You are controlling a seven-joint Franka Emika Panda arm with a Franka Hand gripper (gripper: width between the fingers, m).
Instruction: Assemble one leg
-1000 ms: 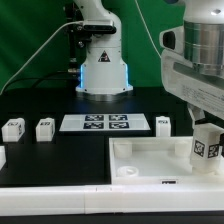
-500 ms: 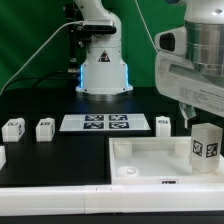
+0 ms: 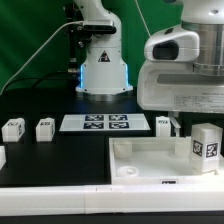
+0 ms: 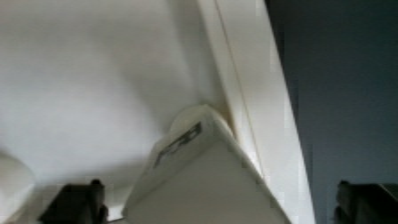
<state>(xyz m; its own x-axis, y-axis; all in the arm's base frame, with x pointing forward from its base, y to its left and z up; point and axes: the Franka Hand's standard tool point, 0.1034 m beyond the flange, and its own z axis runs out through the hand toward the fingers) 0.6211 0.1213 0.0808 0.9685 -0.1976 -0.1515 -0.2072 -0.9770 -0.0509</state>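
Exterior view: you have the leg point(image 3: 207, 143) standing on its end in the near right corner of the white tray piece point(image 3: 140, 152), below the gripper point(image 3: 180, 118) and a little toward the exterior view's right of it. The gripper hangs above the leg and is not touching it. The leg's long axis is vertical, and its tagged face points at this camera. Four spare legs point(image 3: 45, 128) sit loose on the tabletop point(image 3: 50, 160). One is just beside the gripper toward the exterior view's left, and the other three are well apart from it on that same side.

Judgement: the one leg called for looks placed at its corner. These frames don't show whether it is fully seated or tightened, so treat that as the open item. Nothing else of the task appears left.

Wrist view: you are looking almost straight down the leg point(image 4: 199, 165), so its long axis runs away from the camera. A sliver of the tag shows along one face. The gripper point(image 4: 222, 200) has its fingers spread wide, one dark fingertip point(image 4: 80, 200) at each side of the frame. It is holding nothing, and the leg lies beyond the gap.
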